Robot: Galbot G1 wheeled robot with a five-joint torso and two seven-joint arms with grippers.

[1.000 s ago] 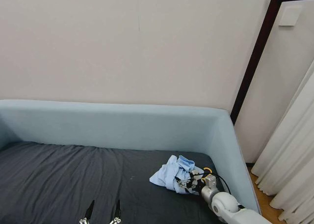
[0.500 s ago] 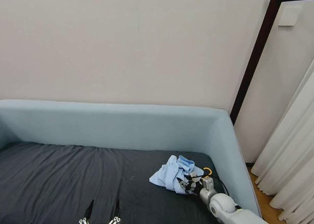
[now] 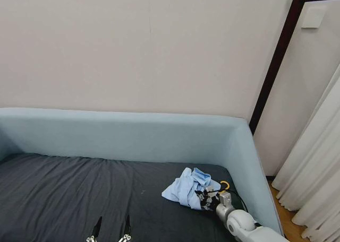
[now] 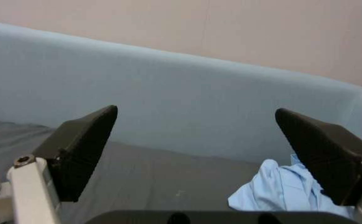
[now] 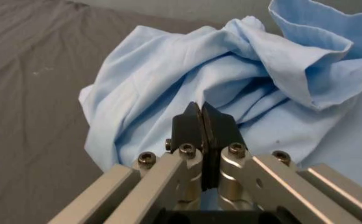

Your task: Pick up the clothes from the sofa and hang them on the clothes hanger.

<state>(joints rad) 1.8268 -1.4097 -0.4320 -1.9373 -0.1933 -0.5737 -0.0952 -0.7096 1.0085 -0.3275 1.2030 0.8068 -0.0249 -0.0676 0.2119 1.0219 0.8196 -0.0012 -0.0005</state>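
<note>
A crumpled light-blue shirt [image 3: 187, 185] lies on the dark grey sofa seat [image 3: 79, 189], close to the right armrest. My right gripper [image 3: 205, 197] rests at the shirt's near edge. In the right wrist view its fingertips [image 5: 201, 113] are pressed together, shut, just over the folds of the shirt [image 5: 168, 79], with a fold of the fabric pinched between them. My left gripper [image 3: 112, 227] hovers over the seat, well left of the shirt. It stands open [image 4: 195, 111], nothing between its fingers, and the shirt [image 4: 281, 191] lies off to one side of it.
The light-blue sofa back [image 3: 122, 136] runs along the wall and the right armrest [image 3: 255, 167] stands right beside the shirt. A small yellow curved piece [image 3: 225, 184] pokes out by the shirt. White curtains [image 3: 313, 173] and a dark door frame [image 3: 276, 61] are at right.
My right arm has drawn slightly back toward me and lower at the shirt's near edge. The left gripper has not moved.
</note>
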